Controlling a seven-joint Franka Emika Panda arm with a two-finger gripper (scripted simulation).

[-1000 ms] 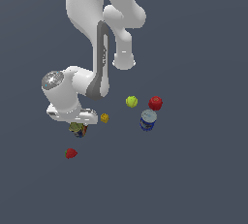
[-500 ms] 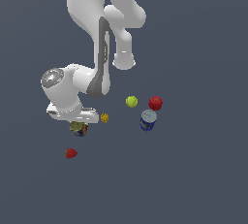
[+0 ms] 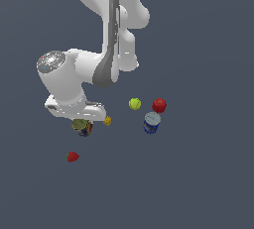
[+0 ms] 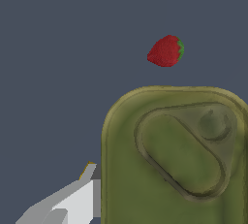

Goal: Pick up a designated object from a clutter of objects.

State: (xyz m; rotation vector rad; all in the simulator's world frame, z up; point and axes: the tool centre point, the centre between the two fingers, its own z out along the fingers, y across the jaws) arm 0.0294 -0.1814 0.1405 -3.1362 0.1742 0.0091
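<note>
The designated object, a rounded-rectangular tin (image 4: 174, 160) with an olive-gold top, fills much of the wrist view. In the exterior view the tin (image 3: 82, 126) sits directly under the white hand, half hidden by it. My gripper (image 3: 82, 120) is down around the tin. One grey finger (image 4: 77, 199) presses against the tin's side; the other finger is out of view. The rest of the clutter of objects lies apart from it: a strawberry (image 3: 73, 156), a tiny yellow cube (image 3: 107, 120), a yellow-green ball (image 3: 134, 104), a red apple (image 3: 159, 105) and a blue white-topped can (image 3: 152, 122).
The strawberry (image 4: 166, 51) lies a short way beyond the tin's end. The yellow cube is the nearest neighbour, just to the exterior view's right of the hand. The ball, apple and blue can cluster further to the exterior view's right on the dark grey floor.
The arm's wrist and hand have risen a little over the last half second. The tin has gone up slightly with them. The other items have not moved.
</note>
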